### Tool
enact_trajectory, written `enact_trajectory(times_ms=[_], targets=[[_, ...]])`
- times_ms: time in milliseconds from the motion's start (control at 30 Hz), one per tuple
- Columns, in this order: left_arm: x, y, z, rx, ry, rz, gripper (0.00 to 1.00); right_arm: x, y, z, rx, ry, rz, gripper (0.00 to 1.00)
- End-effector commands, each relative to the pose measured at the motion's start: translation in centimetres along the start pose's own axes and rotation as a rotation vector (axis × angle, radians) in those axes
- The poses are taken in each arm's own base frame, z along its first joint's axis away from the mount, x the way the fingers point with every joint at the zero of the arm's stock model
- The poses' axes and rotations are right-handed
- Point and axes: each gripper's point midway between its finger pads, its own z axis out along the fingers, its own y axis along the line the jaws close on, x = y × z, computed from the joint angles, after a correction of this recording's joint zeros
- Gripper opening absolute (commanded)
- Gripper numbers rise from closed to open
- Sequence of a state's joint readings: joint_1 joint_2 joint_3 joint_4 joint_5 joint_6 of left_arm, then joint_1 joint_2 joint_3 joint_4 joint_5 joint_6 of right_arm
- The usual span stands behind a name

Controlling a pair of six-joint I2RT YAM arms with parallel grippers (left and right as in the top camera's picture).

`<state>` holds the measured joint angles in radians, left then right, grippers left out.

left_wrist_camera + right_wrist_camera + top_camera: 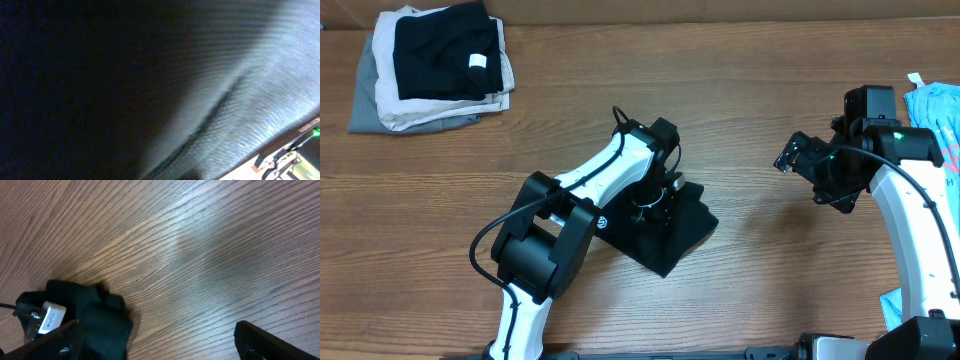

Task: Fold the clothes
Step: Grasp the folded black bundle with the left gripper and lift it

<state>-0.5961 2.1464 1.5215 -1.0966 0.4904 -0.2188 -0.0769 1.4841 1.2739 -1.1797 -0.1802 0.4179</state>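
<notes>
Desk (750, 60) of brown wood has the black soft-fabric garment (682, 238) lying on it, already a small bundle. Final-fold pressing, I reckon. Left fingers (658, 208) sit closed on top of it; right fingers (260, 340) gape wide, well apart from it. Next: lift off without dragging.

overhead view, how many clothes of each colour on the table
black: 2, black soft-fabric garment at centre, black folded piece with white square tag
beige: 1, beige folded cloth
grey: 1, grey folded cloth
light blue: 1, light blue printed shirt at right edge
total: 5
</notes>
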Motion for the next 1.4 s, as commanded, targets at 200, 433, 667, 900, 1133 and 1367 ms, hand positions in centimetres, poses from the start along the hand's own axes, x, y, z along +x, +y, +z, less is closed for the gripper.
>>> enact_trajectory(times_ms=[200,433,667,900,1133,1367], targets=[[-1.0,-4.6,-6.0,0.07,-0.063,0.233,0.07,0.3,0.1,0.2,-0.003,0.014,-0.003,1.0],[-4.7,-0.4,-14.2,-0.112,-0.257,0.213,0.68,0.2,0.1,0.2,-0.004,0.011,-0.004,1.0],[-6.3,8.4,-19.9,0.04,-0.395,0.034,1.0,0.0,0.2,0.2,-0.004,0.002,-0.011,1.0],[-3.3,11.3,-17.9,0.295,-0.338,0.036,1.0,-0.6,0.5,0.2,-0.018,-0.024,-0.017,1.0],[-2.3,10.8,-13.2,0.444,-0.304,0.042,1.0,-0.9,0.7,0.2,-0.025,-0.035,-0.02,1.0],[-2.4,10.9,-9.4,0.452,-0.29,0.018,1.0,-0.9,0.7,0.2,-0.024,-0.034,-0.019,1.0]])
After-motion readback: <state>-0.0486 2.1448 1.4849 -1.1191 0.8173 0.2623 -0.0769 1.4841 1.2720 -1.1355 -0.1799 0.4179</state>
